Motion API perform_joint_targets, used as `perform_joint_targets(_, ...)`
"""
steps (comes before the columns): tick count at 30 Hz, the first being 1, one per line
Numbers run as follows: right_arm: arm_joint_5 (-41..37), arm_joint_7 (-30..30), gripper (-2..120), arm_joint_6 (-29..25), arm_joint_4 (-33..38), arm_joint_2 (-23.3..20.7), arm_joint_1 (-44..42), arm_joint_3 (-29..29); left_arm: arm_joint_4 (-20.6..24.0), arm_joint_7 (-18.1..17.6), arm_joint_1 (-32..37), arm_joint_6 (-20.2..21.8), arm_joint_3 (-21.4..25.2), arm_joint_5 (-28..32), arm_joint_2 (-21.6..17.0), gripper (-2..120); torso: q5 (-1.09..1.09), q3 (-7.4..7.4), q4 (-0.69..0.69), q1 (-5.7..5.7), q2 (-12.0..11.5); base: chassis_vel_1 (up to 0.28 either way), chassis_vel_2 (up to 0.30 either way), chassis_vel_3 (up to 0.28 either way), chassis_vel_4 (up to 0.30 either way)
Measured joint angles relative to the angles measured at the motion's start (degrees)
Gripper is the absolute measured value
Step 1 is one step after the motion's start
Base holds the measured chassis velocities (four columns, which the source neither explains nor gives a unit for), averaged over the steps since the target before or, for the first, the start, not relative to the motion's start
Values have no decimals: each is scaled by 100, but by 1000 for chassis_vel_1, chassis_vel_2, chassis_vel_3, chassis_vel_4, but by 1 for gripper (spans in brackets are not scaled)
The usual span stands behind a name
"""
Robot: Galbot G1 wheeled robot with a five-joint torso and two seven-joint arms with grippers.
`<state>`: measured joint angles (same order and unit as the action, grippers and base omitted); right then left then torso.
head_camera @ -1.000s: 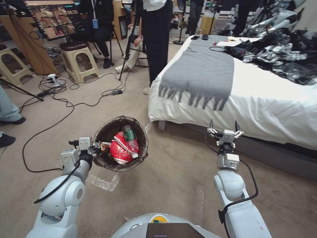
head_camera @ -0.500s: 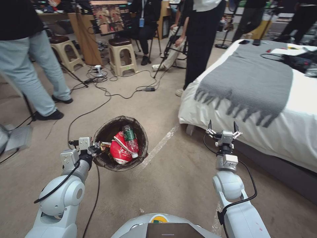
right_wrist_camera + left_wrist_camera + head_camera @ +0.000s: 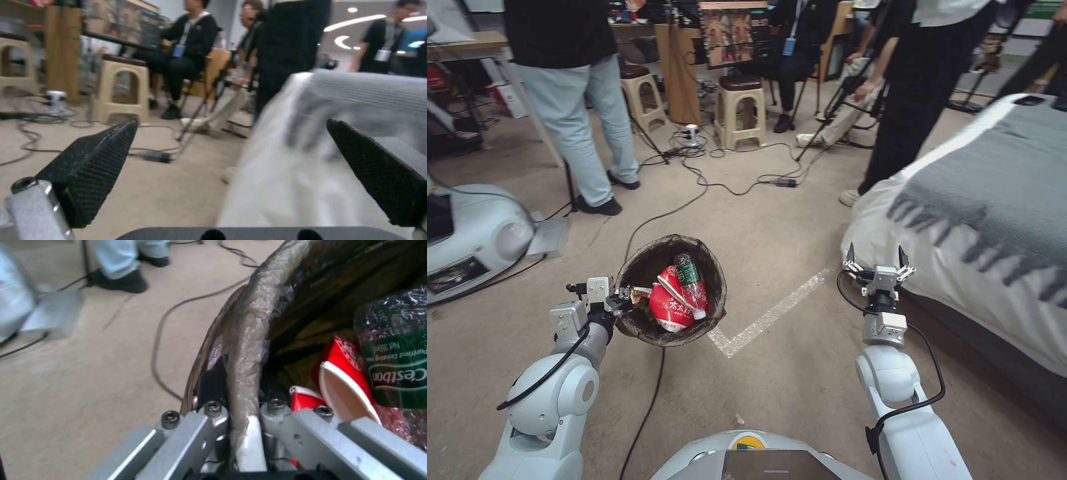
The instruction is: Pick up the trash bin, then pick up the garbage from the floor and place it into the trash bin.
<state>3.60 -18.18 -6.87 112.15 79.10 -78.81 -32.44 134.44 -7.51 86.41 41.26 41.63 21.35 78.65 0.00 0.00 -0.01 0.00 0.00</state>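
We see the trash bin [image 3: 670,290] in the lower left part of the head view, held above the carpet floor [image 3: 787,373]. Its dark bag is folded over the rim. Inside the bin lie a crushed red-and-white noodle bowl [image 3: 670,307] and a clear bottle with green label [image 3: 690,277], the bottle resting on the bowl.

The left end effector [image 3: 620,300] is at the near left side of the bin and is pinching its rim. In the left wrist view we see this well: the left end effector [image 3: 242,416] has one finger outside the wall and one inside, pressed on the bag-covered rim [image 3: 249,340], with the bowl [image 3: 345,380] and the bottle [image 3: 393,373] just beside it.

The right end effector [image 3: 878,259] is in the middle right of the head view, above the floor and near the bed [image 3: 994,220]. Its two black fingers [image 3: 89,170] are spread wide, with nothing between them.

A white tape line [image 3: 770,313] lies on the floor between the two arms, and a black cable [image 3: 647,407] runs under the bin.
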Motion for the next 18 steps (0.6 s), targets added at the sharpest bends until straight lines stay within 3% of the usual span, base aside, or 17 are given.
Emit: perform_joint_targets(18, 32, -4, 100, -43, -79, 13, 16, 1, -21, 58, 8, -24, 27, -50, 32, 0, 0, 0, 1, 0, 0, 126, 130, 121, 127)
